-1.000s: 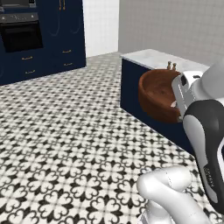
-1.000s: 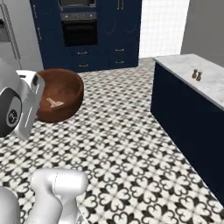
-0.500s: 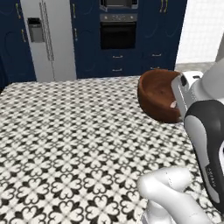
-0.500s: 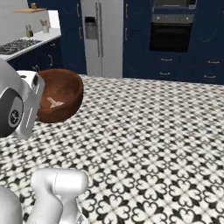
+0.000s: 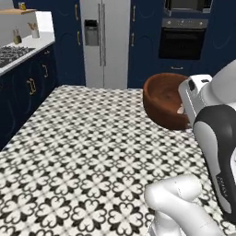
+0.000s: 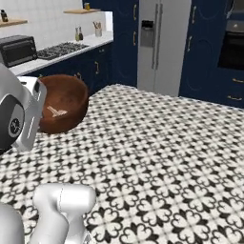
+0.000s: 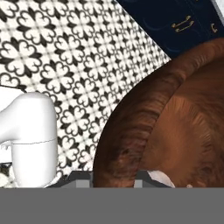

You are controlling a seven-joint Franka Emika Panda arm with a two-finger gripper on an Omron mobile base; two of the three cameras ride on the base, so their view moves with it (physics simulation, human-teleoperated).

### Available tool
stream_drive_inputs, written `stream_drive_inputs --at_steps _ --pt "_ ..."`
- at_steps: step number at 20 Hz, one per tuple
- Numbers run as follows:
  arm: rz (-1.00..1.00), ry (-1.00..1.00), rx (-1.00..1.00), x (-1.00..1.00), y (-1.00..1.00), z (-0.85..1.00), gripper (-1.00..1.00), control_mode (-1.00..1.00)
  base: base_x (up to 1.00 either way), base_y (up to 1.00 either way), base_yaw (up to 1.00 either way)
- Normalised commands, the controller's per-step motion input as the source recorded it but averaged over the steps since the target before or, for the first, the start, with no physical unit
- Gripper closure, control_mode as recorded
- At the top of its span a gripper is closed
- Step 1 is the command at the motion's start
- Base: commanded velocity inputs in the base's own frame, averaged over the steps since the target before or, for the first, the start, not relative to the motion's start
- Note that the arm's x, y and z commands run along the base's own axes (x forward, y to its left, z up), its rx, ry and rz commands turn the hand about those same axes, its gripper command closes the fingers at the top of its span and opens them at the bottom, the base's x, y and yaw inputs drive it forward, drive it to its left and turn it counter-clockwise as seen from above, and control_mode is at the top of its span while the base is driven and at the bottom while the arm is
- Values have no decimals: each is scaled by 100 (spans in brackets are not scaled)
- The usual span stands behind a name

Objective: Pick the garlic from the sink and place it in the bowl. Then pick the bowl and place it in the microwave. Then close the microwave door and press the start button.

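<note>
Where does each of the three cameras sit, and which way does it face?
Left base view: behind the arm on its left, facing the fridge; arm at lower right, carrying the bowl.
Right base view: behind on its right, facing fridge and stove counter; arm at lower left.
Hand view: on the hand, along the end effector, close on the bowl's rim over the patterned floor.
Both base views share bowl, fridge and floor.

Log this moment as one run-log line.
phase: carrying | held: bowl | gripper: shut on bowl rim | garlic: in bowl
</note>
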Motion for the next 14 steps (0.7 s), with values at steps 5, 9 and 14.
stream_drive_inputs --at_steps 5,9,14 --pt "0 0 0 0 0 0 100 100 94 -100 14" --pt "0 0 0 0 0 0 100 100 62 -100 14" --pt "0 0 0 0 0 0 100 100 50 -100 11"
